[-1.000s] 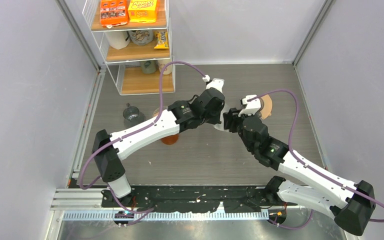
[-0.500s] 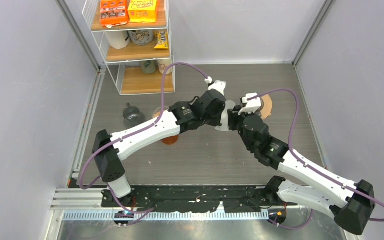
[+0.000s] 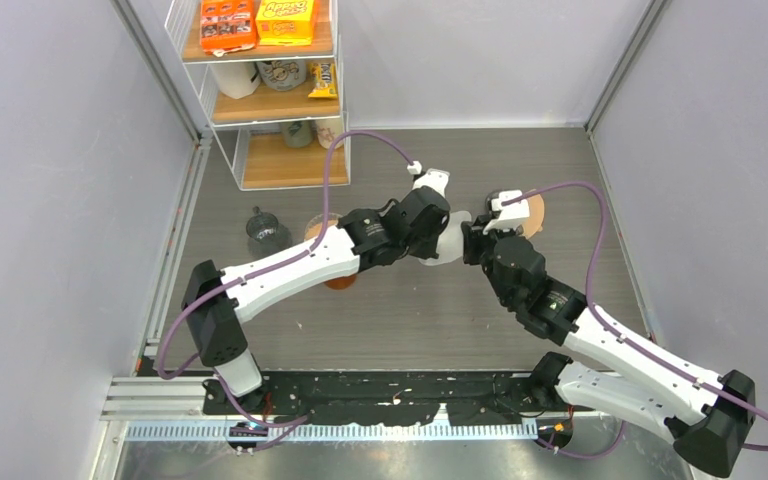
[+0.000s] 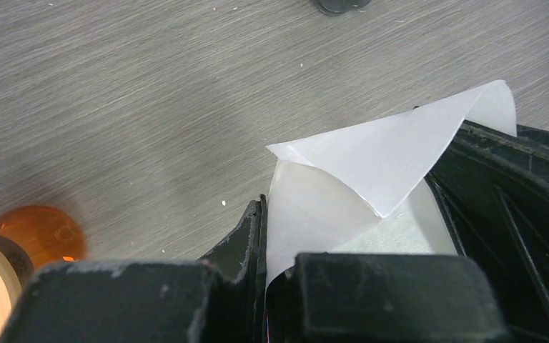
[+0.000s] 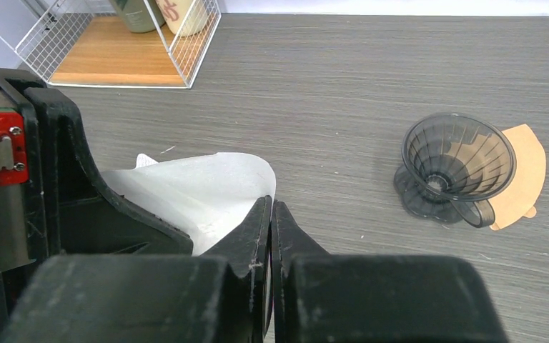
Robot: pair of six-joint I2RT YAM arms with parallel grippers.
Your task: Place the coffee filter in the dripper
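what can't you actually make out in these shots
- Dripper: in the top view it is partly hidden under the right arm's wrist; only a bit of its dark rim and the brown filter beside it peek out.
- Whether the right gripper has paper pinched: in the right wrist view its shut fingers cover the white filter edge.
- Orange object: cut off by the left wrist view's edge, and covered by the left arm in the top view.

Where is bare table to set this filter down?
Bare table lies between the held white filter and the base rail, and at the back, right of the shelf rack. Crowded around the dripper with its brown filter, and the orange object.
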